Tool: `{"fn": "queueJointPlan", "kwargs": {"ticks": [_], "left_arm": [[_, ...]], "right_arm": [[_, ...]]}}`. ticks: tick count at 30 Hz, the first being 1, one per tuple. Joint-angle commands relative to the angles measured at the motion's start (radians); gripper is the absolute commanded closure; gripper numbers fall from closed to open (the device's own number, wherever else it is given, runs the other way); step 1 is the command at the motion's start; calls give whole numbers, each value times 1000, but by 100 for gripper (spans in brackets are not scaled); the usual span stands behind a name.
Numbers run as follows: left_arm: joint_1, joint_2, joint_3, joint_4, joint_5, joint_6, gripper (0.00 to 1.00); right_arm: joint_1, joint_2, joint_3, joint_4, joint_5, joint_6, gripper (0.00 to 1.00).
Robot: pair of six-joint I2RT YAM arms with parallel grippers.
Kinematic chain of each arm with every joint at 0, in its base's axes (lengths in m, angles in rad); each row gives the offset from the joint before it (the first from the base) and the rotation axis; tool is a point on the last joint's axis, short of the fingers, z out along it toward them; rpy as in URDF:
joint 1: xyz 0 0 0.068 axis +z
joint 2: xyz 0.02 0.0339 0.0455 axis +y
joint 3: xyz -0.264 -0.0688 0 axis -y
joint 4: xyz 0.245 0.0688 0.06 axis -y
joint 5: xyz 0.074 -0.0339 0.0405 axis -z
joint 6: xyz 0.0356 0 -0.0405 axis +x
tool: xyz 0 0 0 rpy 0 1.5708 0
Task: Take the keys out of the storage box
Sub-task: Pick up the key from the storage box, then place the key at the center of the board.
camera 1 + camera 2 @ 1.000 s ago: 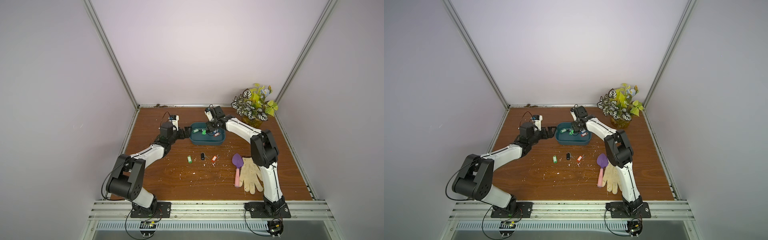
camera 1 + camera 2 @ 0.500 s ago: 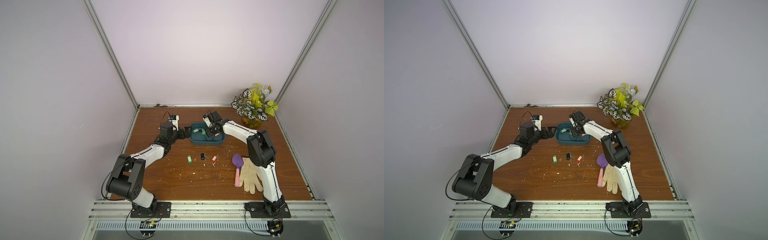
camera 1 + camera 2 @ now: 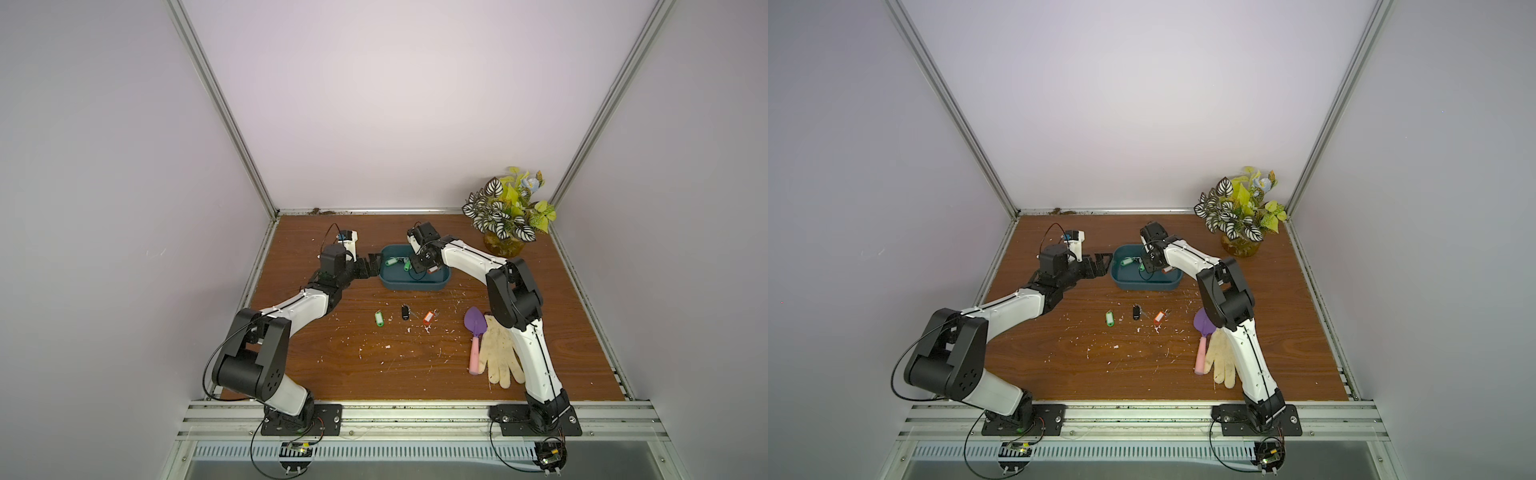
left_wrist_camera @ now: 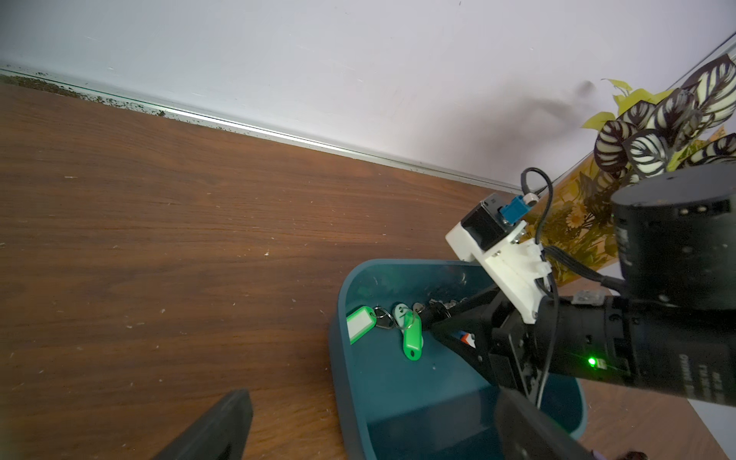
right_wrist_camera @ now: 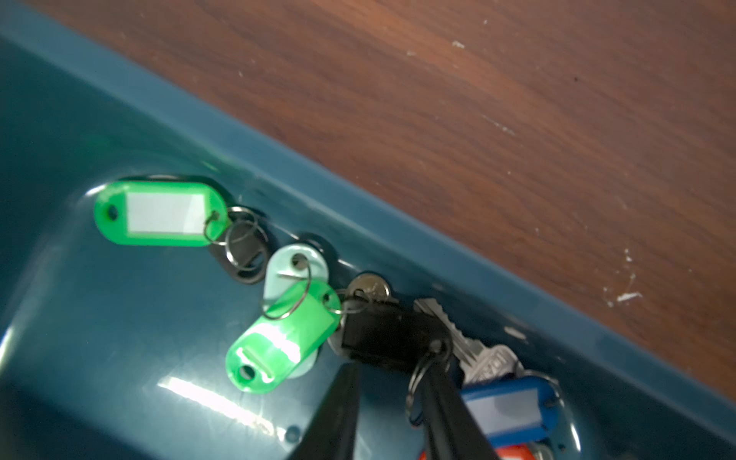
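left gripper (image 3: 372, 266) spread, right gripper (image 5: 392, 372) narrowly parted

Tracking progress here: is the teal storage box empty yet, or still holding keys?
Not empty. Keys with green, black and blue tags lie inside the storage box, seen in both wrist views.

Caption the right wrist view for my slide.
Right gripper at the black tag among keys in the teal box.
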Motion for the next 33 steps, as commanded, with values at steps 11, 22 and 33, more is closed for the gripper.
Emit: {"fn": "queueJointPlan", "kwargs": {"ticks": [11,22,33], "left_arm": [[12,-17,21,-15,-15,14,1],[9,-35,5,34,35,-12,1],[-108,-39,54,7,-42,-10,1]], "right_arm": [[-4,-73,71,-26,64,-45,100],[-5,-432,-223,129,-160,-111,100],[41,-938,-884,339,-497,16,100]]}}
